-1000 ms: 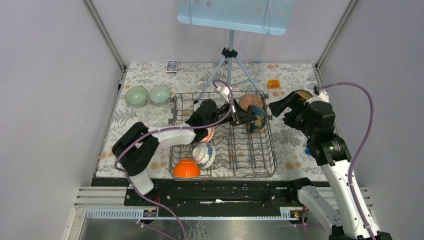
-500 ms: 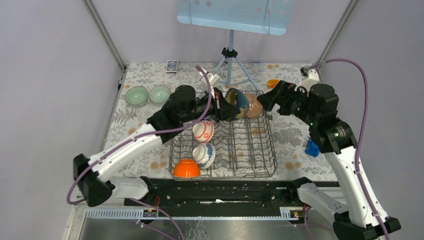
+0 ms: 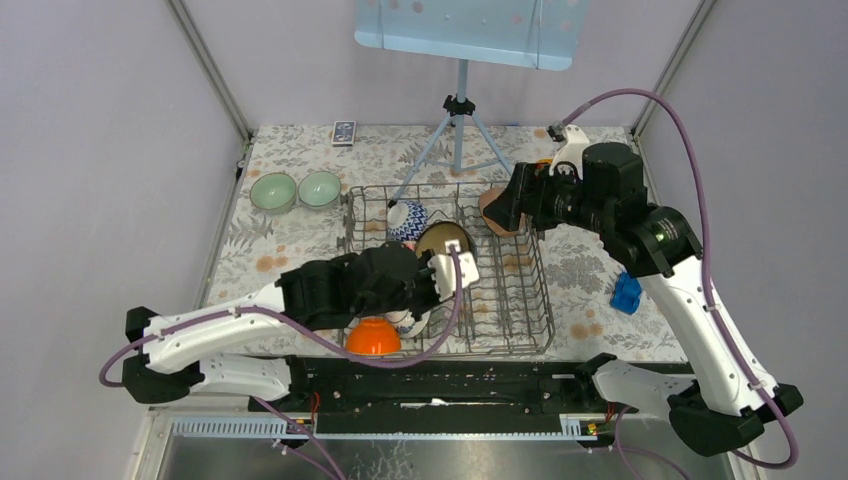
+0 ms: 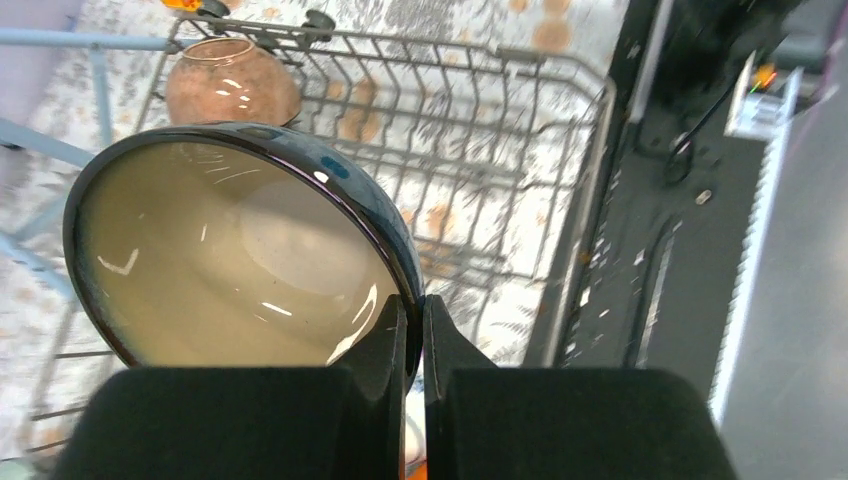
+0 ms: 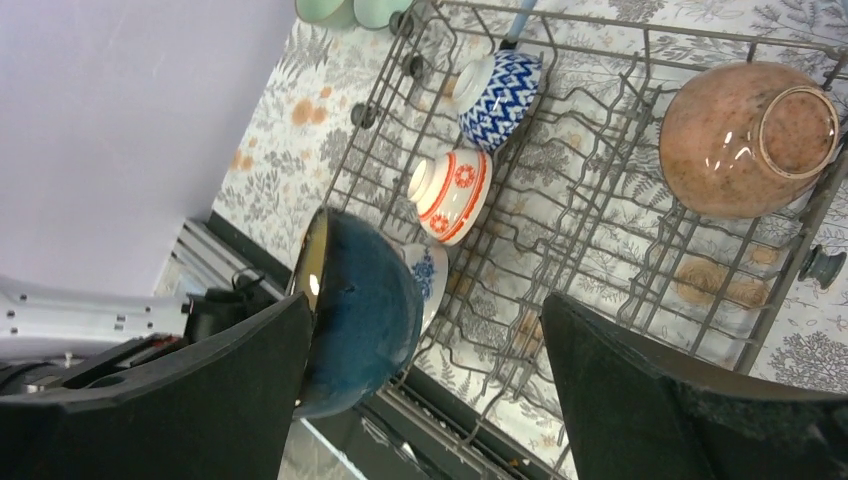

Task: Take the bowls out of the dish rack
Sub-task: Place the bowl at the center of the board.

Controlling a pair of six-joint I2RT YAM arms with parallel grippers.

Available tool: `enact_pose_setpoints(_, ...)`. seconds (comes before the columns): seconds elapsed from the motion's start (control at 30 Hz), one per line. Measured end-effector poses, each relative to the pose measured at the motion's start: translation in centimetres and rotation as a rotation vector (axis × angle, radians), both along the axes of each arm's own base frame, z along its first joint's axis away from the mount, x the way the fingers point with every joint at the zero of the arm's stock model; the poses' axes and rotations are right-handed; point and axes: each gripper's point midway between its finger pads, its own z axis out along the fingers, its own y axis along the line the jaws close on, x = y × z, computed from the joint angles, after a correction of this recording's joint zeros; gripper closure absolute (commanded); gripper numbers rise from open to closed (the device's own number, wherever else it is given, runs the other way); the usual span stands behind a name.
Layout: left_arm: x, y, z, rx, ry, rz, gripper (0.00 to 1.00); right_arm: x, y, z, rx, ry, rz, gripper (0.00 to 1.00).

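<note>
My left gripper (image 4: 413,322) is shut on the rim of a dark blue bowl (image 4: 230,260) with a tan inside, held tilted above the dish rack (image 3: 520,300). In the top view this bowl (image 3: 443,240) hangs over the rack's middle. My right gripper (image 3: 515,208) hovers open over the rack's back right corner, well above a pinkish-brown bowl (image 5: 745,135) lying there. Nothing sits between its jaws (image 5: 425,305). In the rack also stand a blue-and-white zigzag bowl (image 5: 500,95), a red-and-white bowl (image 5: 452,195), a blue floral bowl (image 5: 428,275) and an orange bowl (image 3: 374,337).
Two pale green bowls (image 3: 272,190) (image 3: 319,188) sit on the floral mat left of the rack. A tripod stand (image 3: 458,130) rises behind the rack. A small blue object (image 3: 627,293) lies to the rack's right, and a deck of cards lies at the back.
The left arm has carried the dark bowl from the rack's back toward its middle and front. The right gripper has moved left, over the pinkish-brown bowl at the rack's back right.
</note>
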Motion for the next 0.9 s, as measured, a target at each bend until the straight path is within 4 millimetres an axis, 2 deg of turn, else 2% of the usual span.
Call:
enact_pose_setpoints(0.23,-1.3,1.3,-2.0,0.21,-0.244,-0.126,1.0,-2.6,0.7,0.1,-0.12,0.005,0.085,0.14)
enact_pose_setpoints(0.33,-2.3,1.5,-3.6,0.295,-0.34,-0.219,1.0,-3.4,1.2,-1.4,-0.203,0.032,0.126,0.17)
enact_pose_setpoints(0.43,-3.3,2.3,-6.1,0.402,-0.405,-0.325,1.0,-3.9,1.6,-3.4,-0.288,0.069,0.159,0.22)
enact_pose_setpoints(0.53,-3.7,3.1,-7.4,0.477,-0.443,-0.392,1.0,-4.4,1.9,-4.6,-0.356,0.09,0.19,0.27)
enact_pose_setpoints(0.9,-5.1,5.0,-9.0,0.626,-0.525,-0.565,1.0,-6.7,3.9,-6.3,-0.569,0.053,0.289,0.31)
